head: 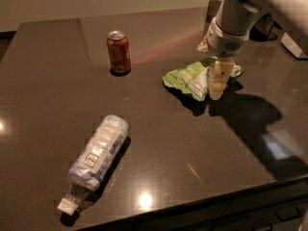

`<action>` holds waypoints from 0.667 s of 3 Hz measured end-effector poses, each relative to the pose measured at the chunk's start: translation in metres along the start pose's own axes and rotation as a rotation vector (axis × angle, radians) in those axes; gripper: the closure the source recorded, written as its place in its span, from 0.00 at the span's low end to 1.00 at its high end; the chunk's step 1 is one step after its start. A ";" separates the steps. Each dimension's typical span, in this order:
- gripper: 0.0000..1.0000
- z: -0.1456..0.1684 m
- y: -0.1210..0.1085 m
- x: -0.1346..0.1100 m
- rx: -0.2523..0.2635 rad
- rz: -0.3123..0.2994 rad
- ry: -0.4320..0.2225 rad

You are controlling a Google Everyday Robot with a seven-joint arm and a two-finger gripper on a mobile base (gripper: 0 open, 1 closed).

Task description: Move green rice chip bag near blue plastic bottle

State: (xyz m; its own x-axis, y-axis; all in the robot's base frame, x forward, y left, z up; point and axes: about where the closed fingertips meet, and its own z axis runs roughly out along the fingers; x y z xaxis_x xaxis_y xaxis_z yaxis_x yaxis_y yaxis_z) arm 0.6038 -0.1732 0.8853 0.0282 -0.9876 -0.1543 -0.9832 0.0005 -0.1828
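Gripper down at right edge of green rice chip bag; it is open, holding nothing. Blue plastic bottle lying well apart, front-left of bag. Soda can upright, rear-left of bag.

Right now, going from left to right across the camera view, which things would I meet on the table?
blue plastic bottle → orange-red soda can → green rice chip bag → gripper, down at the bag's right part.

Arm slants down from upper right, gripper pointing downward.
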 end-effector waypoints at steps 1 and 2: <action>0.18 0.004 -0.002 -0.005 -0.026 -0.020 0.022; 0.42 0.006 -0.001 -0.011 -0.045 -0.040 0.029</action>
State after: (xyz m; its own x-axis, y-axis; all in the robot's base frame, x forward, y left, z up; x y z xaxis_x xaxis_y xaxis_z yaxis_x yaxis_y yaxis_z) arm 0.6057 -0.1618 0.8810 0.0633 -0.9908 -0.1199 -0.9885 -0.0457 -0.1441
